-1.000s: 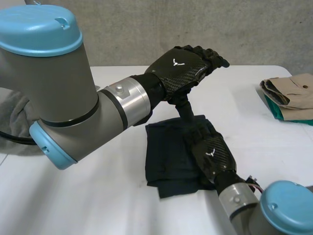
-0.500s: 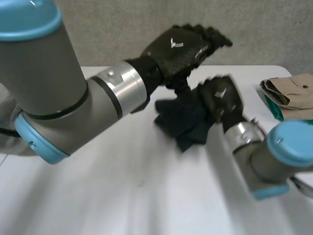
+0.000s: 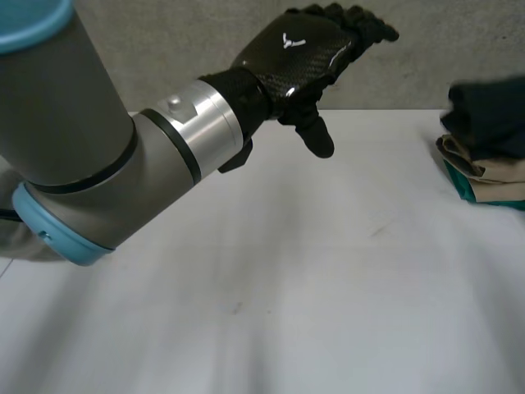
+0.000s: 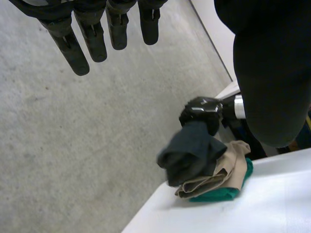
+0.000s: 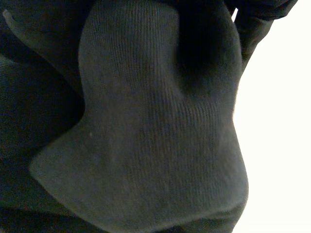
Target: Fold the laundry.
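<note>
My right hand (image 4: 201, 112) is shut on a folded dark cloth (image 4: 189, 150), gripping it from above. It holds the cloth right at the top of a stack at the table's far right. In the head view the dark cloth (image 3: 490, 111) shows over the stack's beige garment (image 3: 484, 168) and green garment (image 3: 459, 185). The right wrist view shows the dark cloth (image 5: 146, 145) close under the palm. My left hand (image 3: 303, 53) is raised high above the table's back, open, with fingers (image 4: 95, 36) straight and nothing in it.
The white table (image 3: 287, 271) stretches bare from the middle to the front. My big left arm (image 3: 90, 172) crosses its left side. A concrete wall (image 3: 459, 41) runs behind the table, and the stack sits close to the right-hand edge.
The right hand closed on the folded dark cloth at the table's middle, lifted it and carried it right to the stack. The left hand rose a little and stayed open.
</note>
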